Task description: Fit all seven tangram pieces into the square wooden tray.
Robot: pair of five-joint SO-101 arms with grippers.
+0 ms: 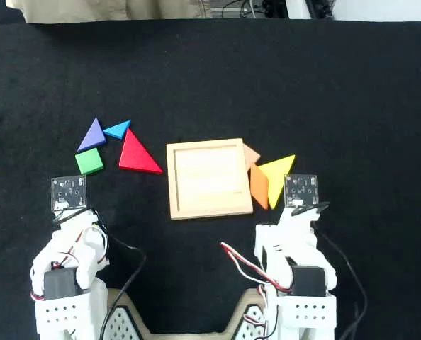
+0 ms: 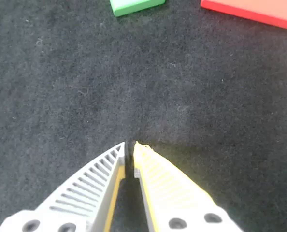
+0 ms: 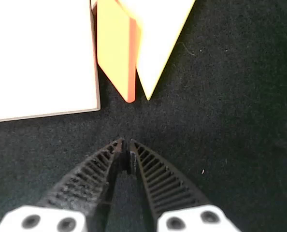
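Wooden tray [image 1: 173,184] mid-table; red triangle [image 1: 135,156] near its left edge. L gripper [image 2: 130,145], R gripper [image 3: 126,142]: both clenched, over black cloth [image 1: 267,85].

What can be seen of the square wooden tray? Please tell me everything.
The wooden tray is a square of pale, bare-looking wood with a raised rim around a shallow recess, which holds no pieces. It lies flat, slightly turned, near the middle of the black cloth. On its right side an orange piece and a peach piece lie against the rim from outside; nothing else touches it.
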